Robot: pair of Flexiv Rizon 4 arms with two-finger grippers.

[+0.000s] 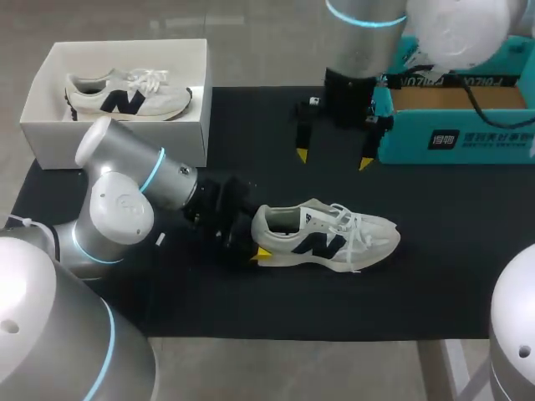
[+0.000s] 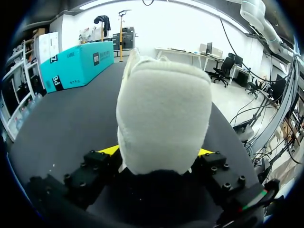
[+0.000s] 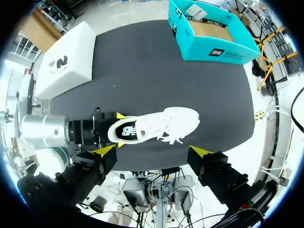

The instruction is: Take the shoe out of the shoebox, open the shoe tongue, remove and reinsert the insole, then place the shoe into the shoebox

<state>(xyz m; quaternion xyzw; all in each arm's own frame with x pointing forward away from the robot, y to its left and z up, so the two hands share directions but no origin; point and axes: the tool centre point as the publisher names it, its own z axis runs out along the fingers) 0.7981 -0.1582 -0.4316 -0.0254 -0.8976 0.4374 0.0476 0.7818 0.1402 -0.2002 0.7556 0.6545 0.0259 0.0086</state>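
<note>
A white sneaker (image 1: 330, 238) with a dark logo lies on its sole on the black mat, toe to the right. My left gripper (image 1: 255, 241) holds its heel, one yellow tip on each side. In the left wrist view the padded heel (image 2: 164, 109) fills the space between the fingers. The right wrist view looks down on the shoe (image 3: 159, 124) and on the left gripper (image 3: 118, 129) at its heel. My right gripper (image 1: 333, 157) hangs open above the mat's far side, beside the open teal shoebox (image 1: 456, 117), with nothing between its fingers.
A white box (image 1: 117, 134) with a second sneaker (image 1: 125, 96) in it stands at the back left corner. The teal shoebox (image 3: 211, 33) at the back right shows a brown cardboard floor. The black mat (image 1: 435, 284) covers the table.
</note>
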